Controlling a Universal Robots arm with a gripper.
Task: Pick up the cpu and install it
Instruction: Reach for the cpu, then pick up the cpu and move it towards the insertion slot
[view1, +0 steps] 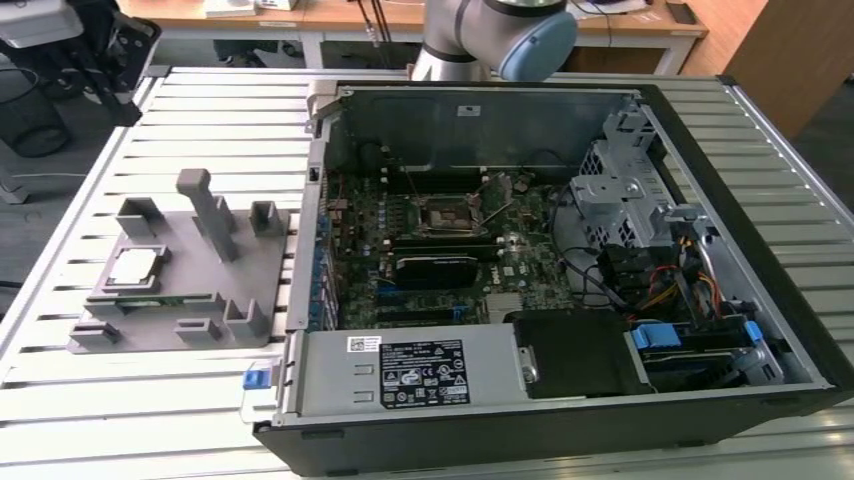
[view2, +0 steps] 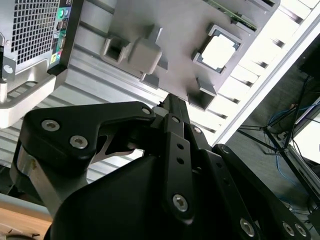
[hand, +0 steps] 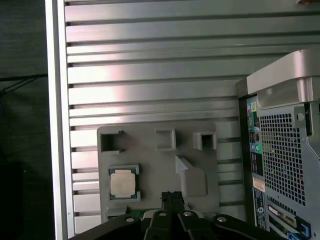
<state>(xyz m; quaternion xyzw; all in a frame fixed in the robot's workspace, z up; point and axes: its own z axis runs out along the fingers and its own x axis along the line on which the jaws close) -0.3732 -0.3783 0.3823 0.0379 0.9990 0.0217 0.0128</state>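
- Cpu (view1: 134, 266): not yet picked, it lies at nine o'clock from the case in the exterior view.
- Table (view1: 80, 400): carries everything.
- Case (view1: 481, 115): lies open, so the socket (view1: 450, 213) is reachable.
- Fixture (hand: 150, 165): its pocket probably keeps the cpu from sliding.
- Gripper (hand: 172, 196): jaws look closed together, empty, apart from the cpu.

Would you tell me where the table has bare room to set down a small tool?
The slatted table is bare beyond the grey fixture, toward the far edge, and in the strip in front of it, at the exterior view's left. The gap between fixture and computer case is tight; the fixture holds the cpu, and the case interior is crowded.
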